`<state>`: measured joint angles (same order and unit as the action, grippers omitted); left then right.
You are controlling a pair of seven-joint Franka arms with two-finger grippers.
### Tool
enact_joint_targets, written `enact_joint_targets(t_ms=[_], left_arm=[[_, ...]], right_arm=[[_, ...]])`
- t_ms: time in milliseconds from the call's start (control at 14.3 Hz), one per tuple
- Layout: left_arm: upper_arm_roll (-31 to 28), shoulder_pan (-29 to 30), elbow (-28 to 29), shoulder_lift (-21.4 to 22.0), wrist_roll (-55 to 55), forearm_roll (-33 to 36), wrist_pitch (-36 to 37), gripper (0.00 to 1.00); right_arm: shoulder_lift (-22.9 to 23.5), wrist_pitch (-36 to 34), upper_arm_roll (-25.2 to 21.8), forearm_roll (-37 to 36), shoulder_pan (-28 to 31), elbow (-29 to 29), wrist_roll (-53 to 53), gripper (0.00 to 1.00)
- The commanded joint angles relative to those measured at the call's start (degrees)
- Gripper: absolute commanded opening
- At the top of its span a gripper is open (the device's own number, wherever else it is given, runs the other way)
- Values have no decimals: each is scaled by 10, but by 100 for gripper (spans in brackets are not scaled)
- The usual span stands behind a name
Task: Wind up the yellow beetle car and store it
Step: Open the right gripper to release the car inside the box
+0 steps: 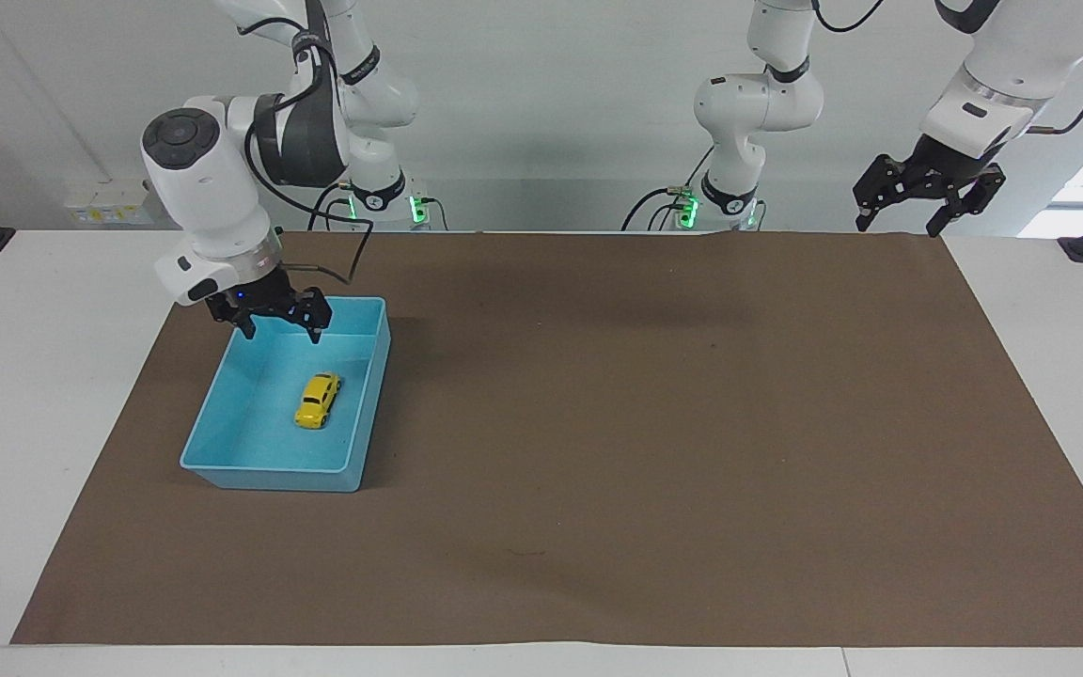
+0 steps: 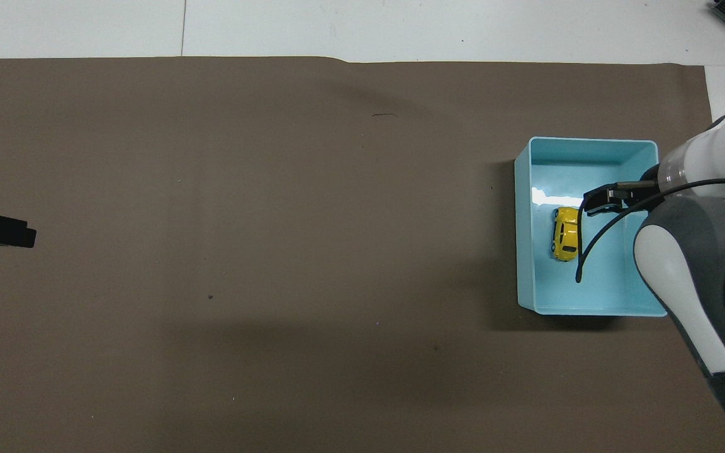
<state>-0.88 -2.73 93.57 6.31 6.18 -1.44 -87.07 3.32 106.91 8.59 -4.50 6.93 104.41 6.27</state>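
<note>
Fingers of our right gripper (image 1: 281,327) spread empty above blue bin (image 1: 222,467), yellow beetle car (image 1: 317,400) at their 5 o'clock on bin floor, left gripper (image 1: 908,218) waiting, spread.

- Your right gripper (image 1: 279,329) hangs with fingers apart above the middle of the blue bin, with its black cable (image 2: 591,242) looping over the bin.
- The bin's four walls fence in the yellow beetle car (image 1: 318,400); the way in is from above.
- The brown mat (image 1: 673,423) lies bare toward the left arm's end.
- Your left gripper (image 1: 929,196) waits raised over the middle of that end, fingers apart.
</note>
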Motion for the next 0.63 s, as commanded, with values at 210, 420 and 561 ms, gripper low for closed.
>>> enact_joint_targets(t_ms=[210,420,561], left_arm=[[2,3,11,13,-5,1,4,100],[2,3,11,13,-5,1,4,100],[2,3,11,13,-5,1,4,100]], right_arm=[[-22,-111,9,28,4,-72,7,100],[-22,-169,9,34,5,-116,2,100],[-19,-197,6,69,12,-142,-9,100]])
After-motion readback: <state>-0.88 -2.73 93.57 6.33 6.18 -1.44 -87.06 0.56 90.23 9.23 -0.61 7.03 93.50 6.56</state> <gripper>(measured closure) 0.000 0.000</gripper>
